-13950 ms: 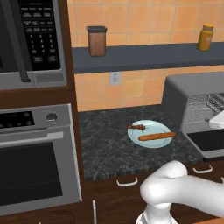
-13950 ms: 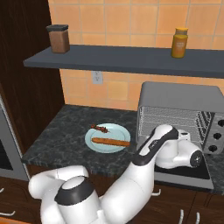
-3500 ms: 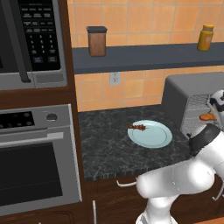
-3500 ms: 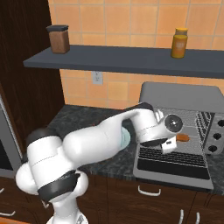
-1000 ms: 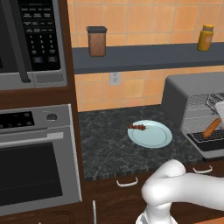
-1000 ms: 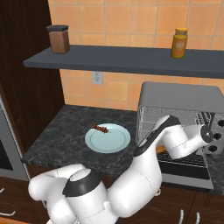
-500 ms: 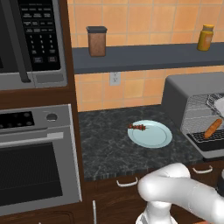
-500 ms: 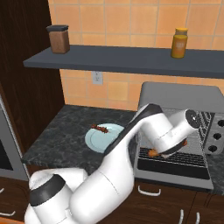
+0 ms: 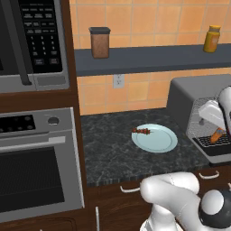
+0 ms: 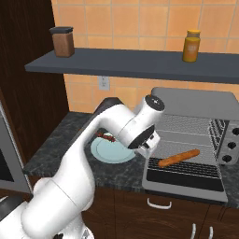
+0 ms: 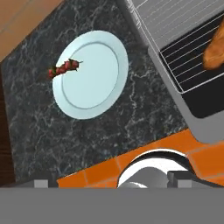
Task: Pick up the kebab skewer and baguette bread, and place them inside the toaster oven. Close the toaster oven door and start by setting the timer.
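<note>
The kebab skewer (image 9: 141, 131) (image 11: 64, 68) lies on the far-left rim of a pale blue plate (image 9: 158, 140) (image 11: 89, 76); the right base view shows the skewer (image 10: 106, 136) just right of my forearm. The baguette bread (image 10: 179, 158) (image 9: 217, 134) (image 11: 214, 52) rests on the wire rack of the toaster oven (image 10: 193, 100). The toaster oven door (image 10: 184, 181) (image 11: 205, 103) hangs open and flat. My gripper (image 10: 148, 144) (image 11: 111, 181) is open and holds nothing. It hovers above the counter, between plate and oven.
A microwave (image 9: 36, 40) and a built-in wall oven (image 9: 36, 180) fill the left. The shelf (image 9: 149, 58) above carries a brown canister (image 9: 100, 43) and a yellow jar (image 9: 211, 39). Oven knobs (image 10: 228, 145) sit on the toaster oven's right side. Dark countertop (image 9: 108, 149) surrounds the plate.
My hand has pulled back out of the toaster oven towards the plate. The baguette stays on the rack, and the skewer has not moved.
</note>
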You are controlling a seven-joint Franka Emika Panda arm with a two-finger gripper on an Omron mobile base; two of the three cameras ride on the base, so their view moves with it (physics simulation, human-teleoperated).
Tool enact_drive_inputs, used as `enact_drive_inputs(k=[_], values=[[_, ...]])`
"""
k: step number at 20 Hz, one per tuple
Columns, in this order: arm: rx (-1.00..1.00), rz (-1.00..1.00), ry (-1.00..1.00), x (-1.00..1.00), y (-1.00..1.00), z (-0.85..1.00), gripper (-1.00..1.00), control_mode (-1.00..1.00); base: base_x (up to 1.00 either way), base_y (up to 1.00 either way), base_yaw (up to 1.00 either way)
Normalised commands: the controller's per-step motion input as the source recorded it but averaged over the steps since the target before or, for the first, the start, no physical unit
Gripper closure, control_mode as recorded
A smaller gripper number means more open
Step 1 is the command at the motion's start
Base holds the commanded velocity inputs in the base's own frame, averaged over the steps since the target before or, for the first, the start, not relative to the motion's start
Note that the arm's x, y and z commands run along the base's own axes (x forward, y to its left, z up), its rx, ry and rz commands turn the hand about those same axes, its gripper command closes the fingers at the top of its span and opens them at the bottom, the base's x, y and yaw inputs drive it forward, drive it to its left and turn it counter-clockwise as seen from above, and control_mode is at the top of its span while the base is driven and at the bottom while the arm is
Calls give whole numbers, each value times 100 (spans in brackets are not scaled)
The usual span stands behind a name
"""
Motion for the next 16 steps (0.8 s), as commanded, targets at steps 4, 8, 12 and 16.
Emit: enact_drive_inputs(k=[4, 8, 12, 16], values=[[-13, 24, 12, 2, 100, 2, -100, -100, 0, 0, 0], [-14, 28, 9, 19, 100, 0, -100, -100, 0, 0, 0], [-27, 40, 4, 27, 94, -4, -100, -100, 0, 0, 0], [-32, 32, 4, 80, 40, -25, -100, -100, 0, 0, 0]])
